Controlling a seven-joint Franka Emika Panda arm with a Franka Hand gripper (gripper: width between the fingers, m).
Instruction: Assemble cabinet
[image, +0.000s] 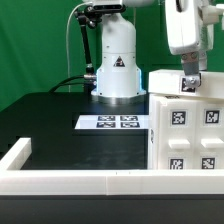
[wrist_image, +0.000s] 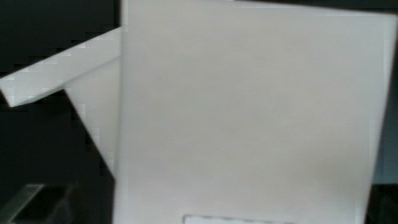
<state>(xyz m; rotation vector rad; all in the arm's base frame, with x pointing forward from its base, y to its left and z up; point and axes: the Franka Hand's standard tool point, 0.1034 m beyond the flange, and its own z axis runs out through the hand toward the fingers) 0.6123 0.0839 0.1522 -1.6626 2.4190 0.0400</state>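
Note:
The cabinet (image: 188, 125), a large white box with square black-and-white tags on its front, stands on the black table at the exterior view's right. My gripper (image: 187, 82) hangs straight down onto the cabinet's top edge, touching or nearly touching it. In the wrist view a broad white face of the cabinet (wrist_image: 240, 110) fills most of the picture. A thin white panel (wrist_image: 45, 82) angles out from its side. The jaws stand wide open.
The marker board (image: 118, 122) lies flat on the table in front of the arm's white base (image: 116, 65). A long low white border wall (image: 80, 180) runs along the near edge and up the exterior view's left side.

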